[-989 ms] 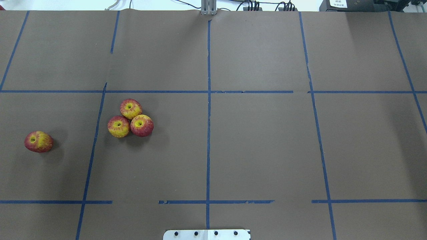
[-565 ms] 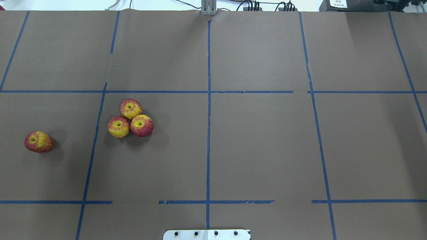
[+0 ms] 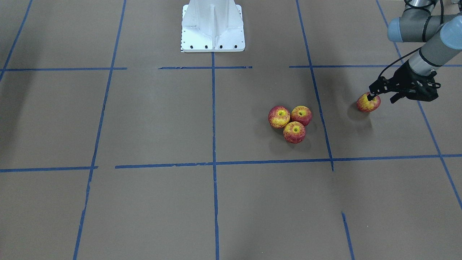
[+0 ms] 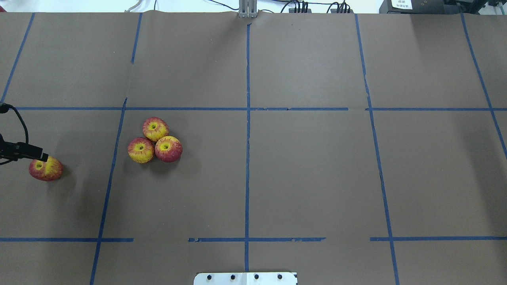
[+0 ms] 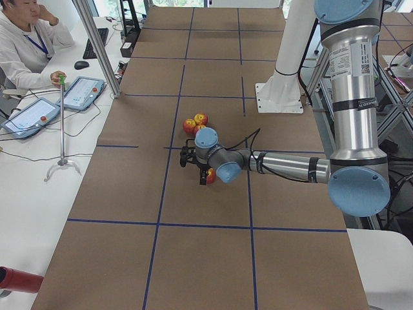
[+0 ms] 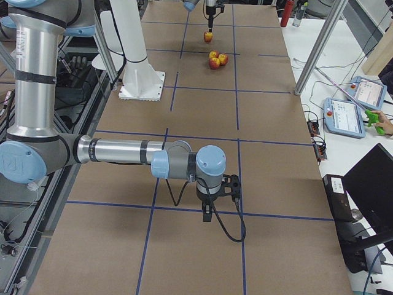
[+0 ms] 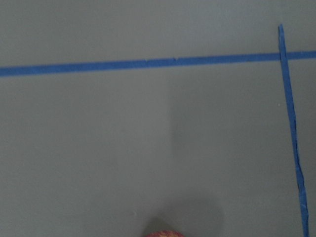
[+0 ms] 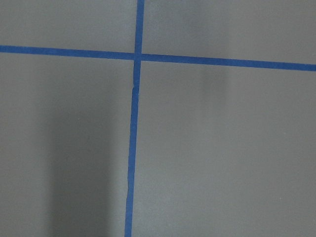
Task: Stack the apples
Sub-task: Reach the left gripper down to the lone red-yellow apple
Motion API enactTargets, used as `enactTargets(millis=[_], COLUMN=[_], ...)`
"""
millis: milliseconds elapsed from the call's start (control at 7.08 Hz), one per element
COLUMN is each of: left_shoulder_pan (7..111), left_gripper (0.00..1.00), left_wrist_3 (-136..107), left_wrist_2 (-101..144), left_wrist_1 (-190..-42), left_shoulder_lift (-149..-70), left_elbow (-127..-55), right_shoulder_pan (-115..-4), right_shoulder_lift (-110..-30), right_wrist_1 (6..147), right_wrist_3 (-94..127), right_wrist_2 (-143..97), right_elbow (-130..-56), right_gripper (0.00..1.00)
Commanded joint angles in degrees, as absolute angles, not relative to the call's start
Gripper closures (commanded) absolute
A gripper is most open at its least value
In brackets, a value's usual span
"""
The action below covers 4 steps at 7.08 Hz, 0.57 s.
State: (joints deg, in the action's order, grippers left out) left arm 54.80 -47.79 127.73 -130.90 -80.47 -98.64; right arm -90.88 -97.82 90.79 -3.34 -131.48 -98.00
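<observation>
- Overhead exterior: three apples [image 4: 155, 129] [image 4: 140, 150] [image 4: 168, 149] sit bunched in a tight triangle left of centre. They all touch, dimples up, inside one square of blue tape [image 4: 247, 158] on the brown table [image 4: 317, 178].
- The fourth one, the lone apple [image 4: 45, 169], is well off to the left, near the frame's left edge and across a tape line from the bunch. It's tipped over, with its dimple pointing toward the left edge.
- The left gripper [image 4: 42, 157] pokes in from the left edge, its tip right at the upper edge of the lone apple. Only a thin black bar and a cable show here.
- Front-facing view: same thing mirrored. The gripper comes in from the upper right and its tip overlaps the top of the lone apple. I can't tell if it's actually touching, and honestly can't tell whether the fingers are apart or together either.
- Left wrist view: mostly table and tape, with a red sliver of the apple at the bottom edge, about centre.
- The right gripper [image 6: 207, 215] only shows in the exterior right view, lower centre, pointing down at the table and well apart from every apple. I can't tell what its fingers are doing from there.
- Right wrist view: a tape cross on the table.
- The white base [image 3: 213, 27] sits top centre in the front-facing view.
</observation>
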Motion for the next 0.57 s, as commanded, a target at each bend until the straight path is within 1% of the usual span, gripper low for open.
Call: enactTargets(millis=[0, 283, 424], left_shoulder_pan=[53.8, 53.8, 53.5], left_gripper=[0.00, 0.00, 0.00], left_wrist_3=[-48.3, -48.4, -49.1], left_wrist_2=[127.6, 128.0, 127.9], left_wrist_1=[-131.0, -131.3, -131.2], left_shoulder_lift=[-79.8, -80.3, -81.2], left_elbow=[-98.4, -98.9, -97.9], right_shoulder_pan=[-90.9, -90.9, -90.9], right_shoulder_lift=[-97.8, -97.8, -97.8], right_wrist_1=[90.8, 90.8, 90.8], right_wrist_3=[-3.3, -3.3, -3.3], right_wrist_2=[-131.5, -131.5, -131.5], right_elbow=[-98.0, -98.0, -98.0], right_gripper=[0.00, 0.00, 0.00])
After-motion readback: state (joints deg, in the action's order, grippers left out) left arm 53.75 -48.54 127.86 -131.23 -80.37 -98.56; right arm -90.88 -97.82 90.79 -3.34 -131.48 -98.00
